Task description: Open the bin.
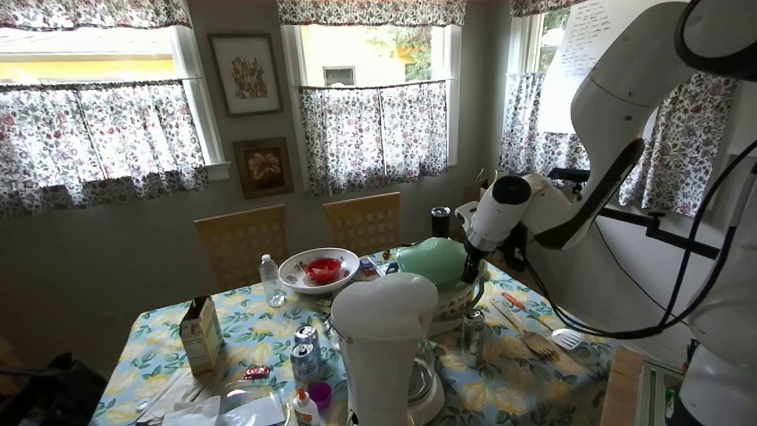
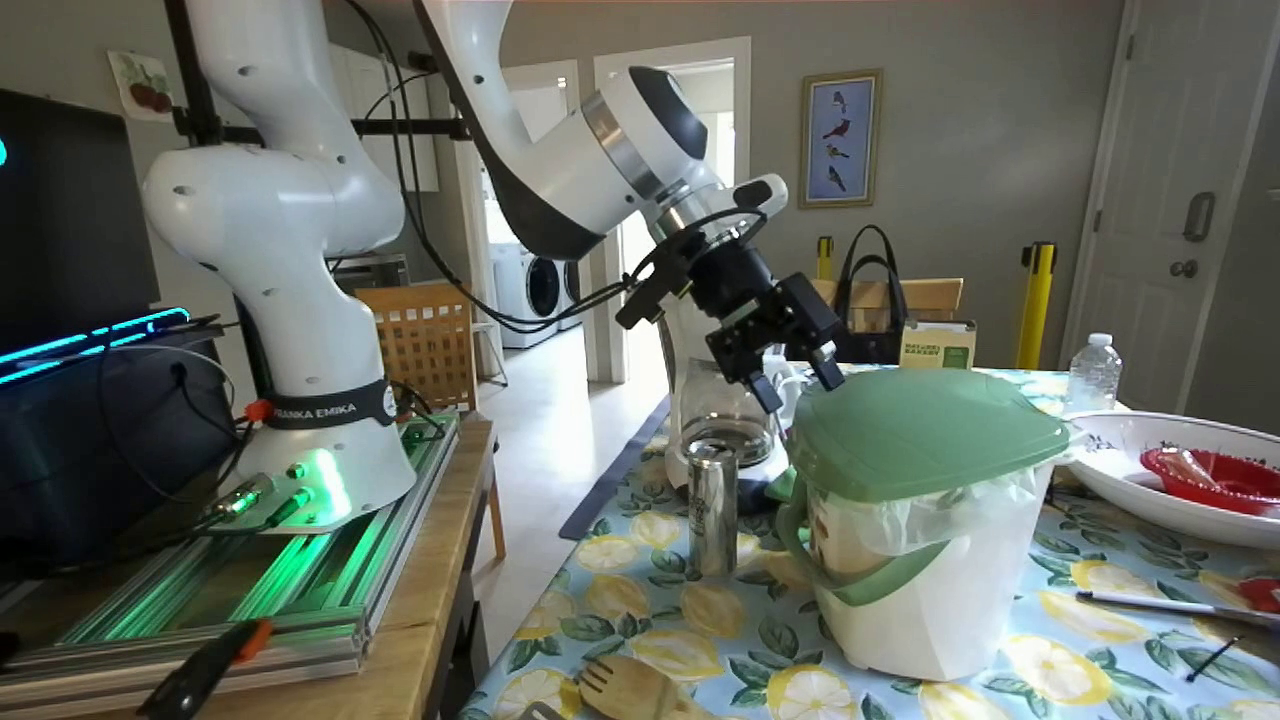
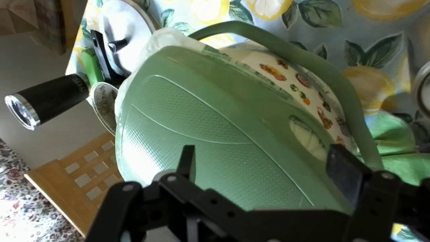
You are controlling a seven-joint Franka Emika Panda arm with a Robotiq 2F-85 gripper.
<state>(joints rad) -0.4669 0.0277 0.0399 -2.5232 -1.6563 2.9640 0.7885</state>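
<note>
Bin of cream-white plastic, covered by its green domed lid, is placed upright on the table dressed with lemon-patterned cloth, near a silver metal can. Below the lid's rim, a translucent liner bag is seen. The black two-fingered tool is positioned over the lid, its fingers spread wide apart; whether the lid is touched by them cannot be told.

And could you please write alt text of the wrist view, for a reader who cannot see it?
Open gripper near the closed green lid of a bin; whether it touches is unclear. The green handle curves at upper right over a lemon-print tablecloth; at left are a black tumbler and a chair.
</note>
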